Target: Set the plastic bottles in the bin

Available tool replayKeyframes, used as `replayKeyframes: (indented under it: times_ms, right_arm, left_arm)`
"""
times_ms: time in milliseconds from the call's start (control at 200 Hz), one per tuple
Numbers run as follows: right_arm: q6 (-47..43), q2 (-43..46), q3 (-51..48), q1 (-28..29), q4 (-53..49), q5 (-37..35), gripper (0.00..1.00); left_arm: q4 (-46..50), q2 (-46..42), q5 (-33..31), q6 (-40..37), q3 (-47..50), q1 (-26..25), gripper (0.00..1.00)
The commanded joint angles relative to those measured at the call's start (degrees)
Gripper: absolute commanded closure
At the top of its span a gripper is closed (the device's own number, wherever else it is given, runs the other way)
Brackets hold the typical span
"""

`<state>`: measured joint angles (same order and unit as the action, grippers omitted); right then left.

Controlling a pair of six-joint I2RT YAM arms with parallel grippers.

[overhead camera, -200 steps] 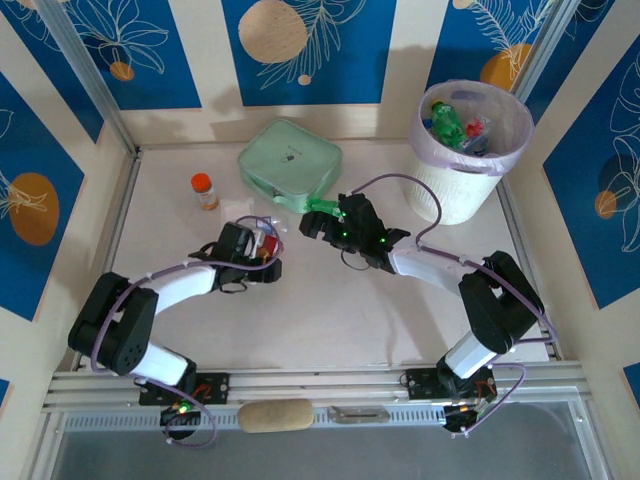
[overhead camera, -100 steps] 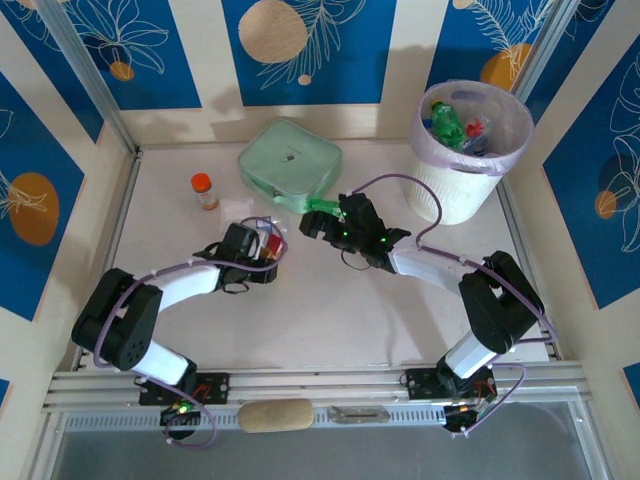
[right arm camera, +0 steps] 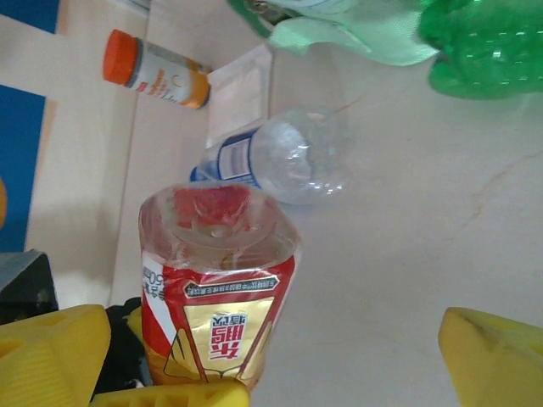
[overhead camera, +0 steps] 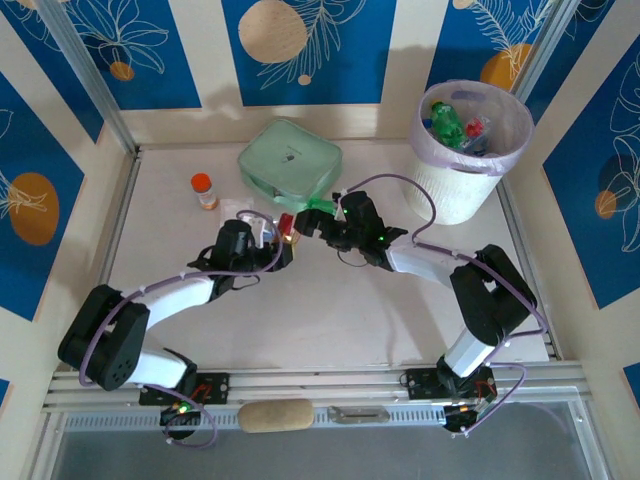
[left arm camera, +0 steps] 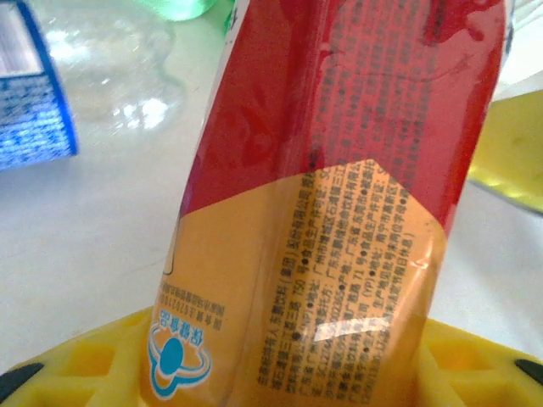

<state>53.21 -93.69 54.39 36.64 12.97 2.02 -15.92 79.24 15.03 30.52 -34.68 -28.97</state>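
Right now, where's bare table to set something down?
Free: near middle of the table, between left arm and right arm; also the strip between mint pouch and bin. Crowded: just before the pouch, where left gripper, right gripper and bottles bunch.

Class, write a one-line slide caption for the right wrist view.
Red-and-gold bottle before the open right end effector; clear blue-labelled bottle and orange-capped pill bottle sit beyond.

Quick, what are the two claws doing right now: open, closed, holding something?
Left gripper: closed, holding the red-and-gold labelled bottle.
Right gripper: open, holding nothing.
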Motion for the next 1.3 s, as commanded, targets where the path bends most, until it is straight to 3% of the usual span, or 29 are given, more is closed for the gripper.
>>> replayKeyframes:
  times_ms: [0, 370, 640, 775, 900, 1010, 1155, 1296]
  right_arm:
    - [1.4, -1.1, 0.5, 0.3, 3.1, 3.3, 0.01]
    - [3.3, -3.2, 0.5, -0.5, 6.1, 5.9, 0.11]
    - [4.6, -3.8, -0.7, -1.4, 8.4, 6.9, 0.41]
    - [4.9, -3.9, -1.3, -1.5, 9.1, 7.0, 0.46]
    - [4.6, -3.5, -1.4, -1.7, 8.6, 6.6, 0.47]
    - [3.7, -2.8, -1.1, -2.0, 6.2, 5.4, 0.47]
    - [0.2, 0.4, -1.0, -3.7, 0.0, 1.5, 0.47]
    - [-5.7, 5.9, -0.2, -5.9, -7.7, -3.9, 0.47]
  left_arm:
    - [-7.9, 0.6, 5.5, 4.3, 0.5, -0.7, 0.58]
    - [-13.4, 2.9, 10.0, 4.5, 1.1, -4.0, 0.57]
    - [-13.3, 3.1, 9.0, 4.4, 0.8, -4.6, 0.53]
    - [-13.5, 3.5, 8.9, 4.6, 0.7, -4.6, 0.41]
    - [-13.4, 3.2, 7.3, 4.8, 1.1, -4.6, 0.23]
    - [-12.7, 1.9, 4.7, 4.7, 2.0, -4.6, 0.16]
    - [-10.9, -2.4, -1.8, 4.3, 4.2, -4.5, 0.1]
    - [-4.7, -7.4, -12.1, 3.6, 5.7, -4.4, 0.02]
